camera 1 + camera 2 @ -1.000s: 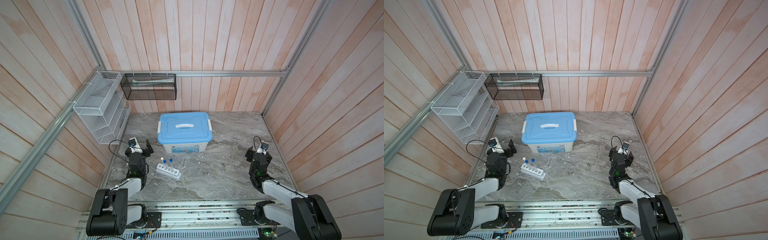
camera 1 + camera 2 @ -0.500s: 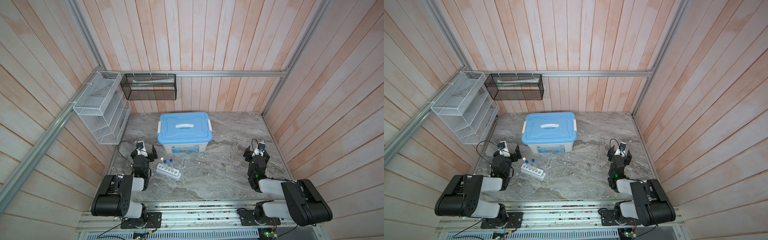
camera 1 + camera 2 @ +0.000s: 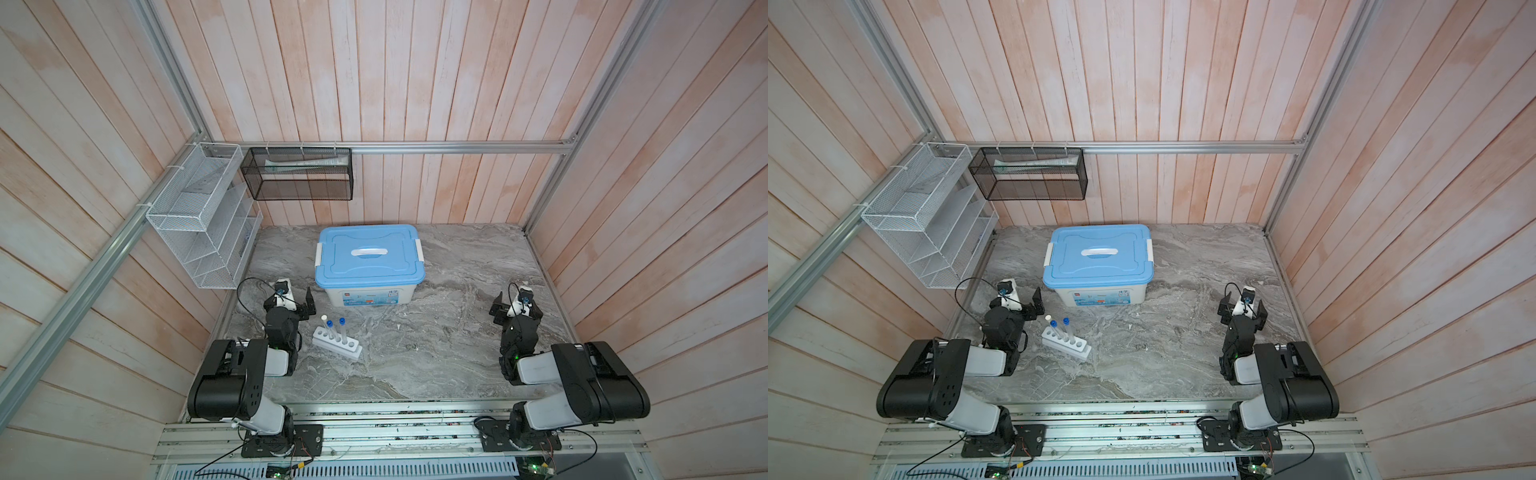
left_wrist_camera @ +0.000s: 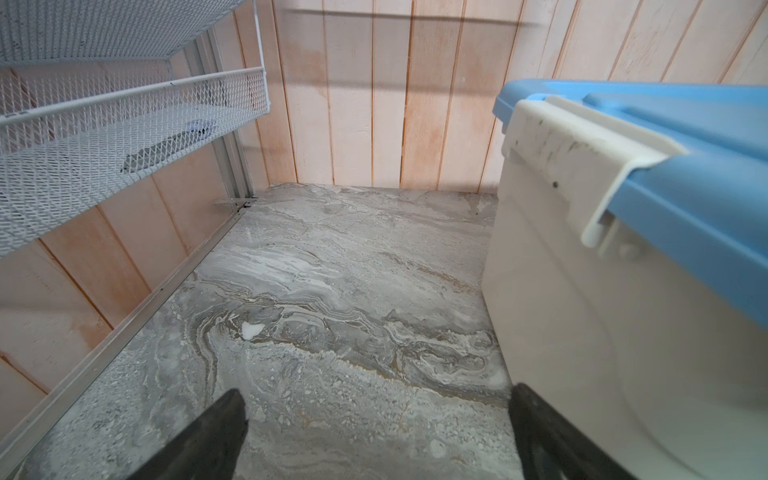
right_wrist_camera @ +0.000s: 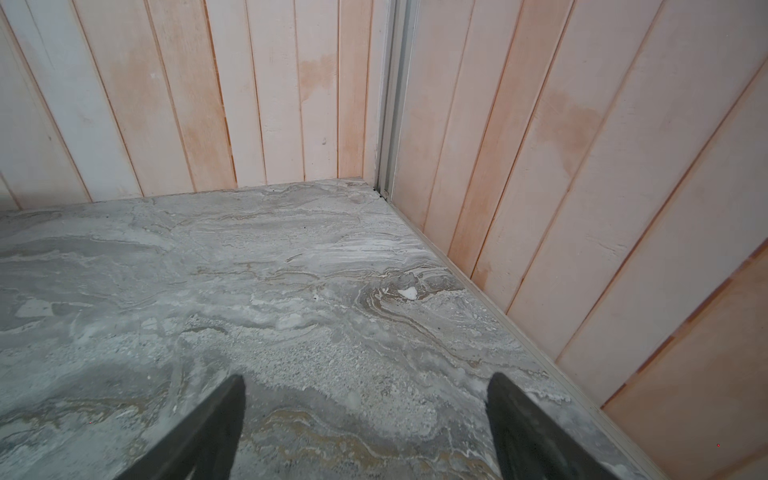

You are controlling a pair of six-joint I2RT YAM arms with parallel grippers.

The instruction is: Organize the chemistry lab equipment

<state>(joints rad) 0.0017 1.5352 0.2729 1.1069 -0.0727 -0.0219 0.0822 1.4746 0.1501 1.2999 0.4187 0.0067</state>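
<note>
Since the three tubes (image 3: 332, 329) stand upright in the rack (image 3: 351, 348) at near left, that part looks done to me; flask and spatula I can't see anywhere. My left claw (image 4: 376, 392) and right claw (image 5: 368, 378) sit wide open, empty.

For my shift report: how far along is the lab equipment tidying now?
Done: three tubes stand in the white rack. In hand: nothing; left gripper and right gripper show open, empty jaws. Left: no loose equipment shows on the table; the bin is lidded.
</note>
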